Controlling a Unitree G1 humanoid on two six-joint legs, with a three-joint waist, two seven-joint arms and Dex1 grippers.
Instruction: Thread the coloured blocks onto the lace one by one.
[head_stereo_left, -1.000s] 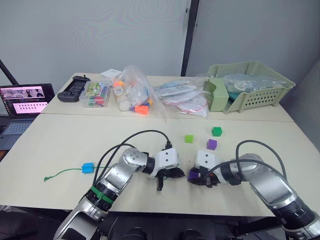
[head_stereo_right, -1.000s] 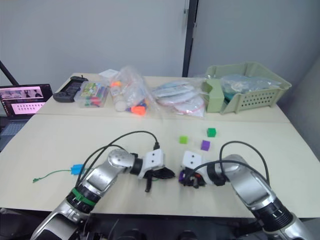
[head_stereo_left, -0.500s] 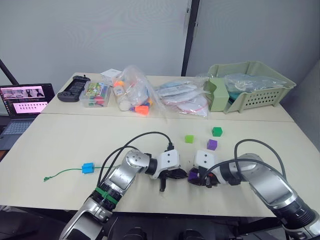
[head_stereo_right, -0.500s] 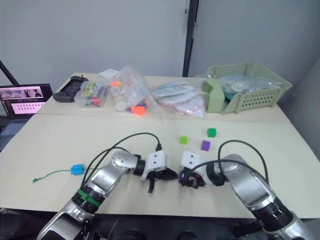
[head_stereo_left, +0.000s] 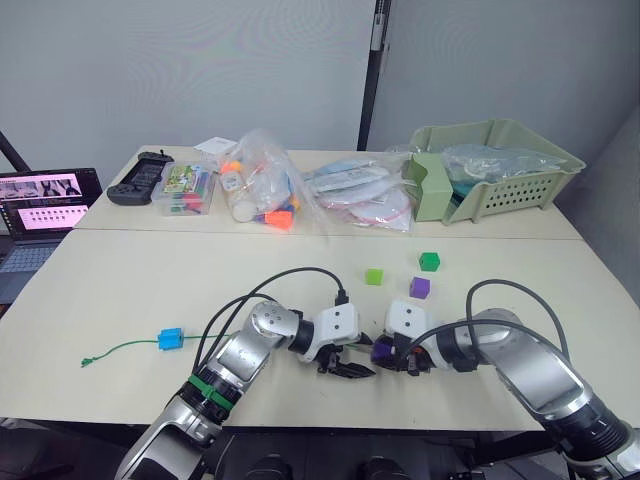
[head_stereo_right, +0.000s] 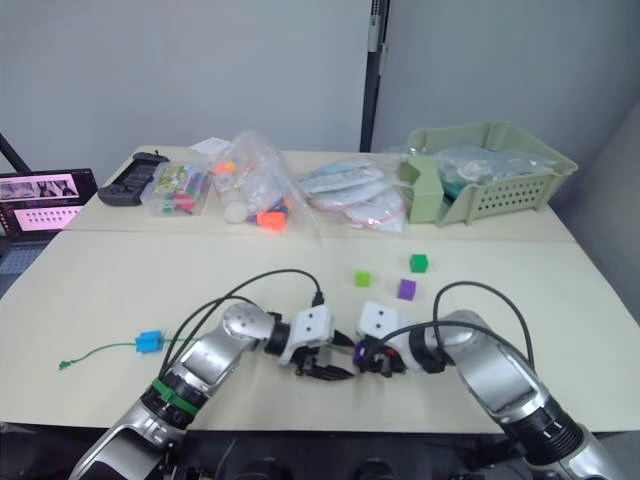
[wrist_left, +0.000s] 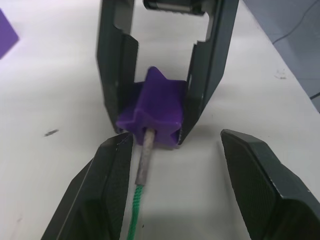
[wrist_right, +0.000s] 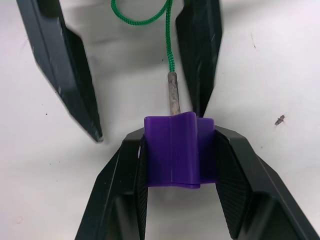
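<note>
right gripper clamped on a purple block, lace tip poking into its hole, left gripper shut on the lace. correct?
Not quite. The left gripper is open: in the left wrist view its fingers stand apart either side of the lace, not pinching it. The rest holds: the right gripper is clamped on the purple block with the lace tip in its hole.

Both arms are bent inward so that the left gripper (head_stereo_left: 345, 368) and the right gripper (head_stereo_left: 392, 355) are brought tip to tip, low over the table and just apart from each other. The right gripper's fingers (wrist_right: 231, 176) are clamped on the two sides of a purple block (wrist_right: 173, 149), which is held between them. The left gripper's fingers (wrist_left: 111, 185) are spread wide, with the lace's stiff tip (wrist_left: 144, 157) lying free between them and entering the block's hole.
</note>
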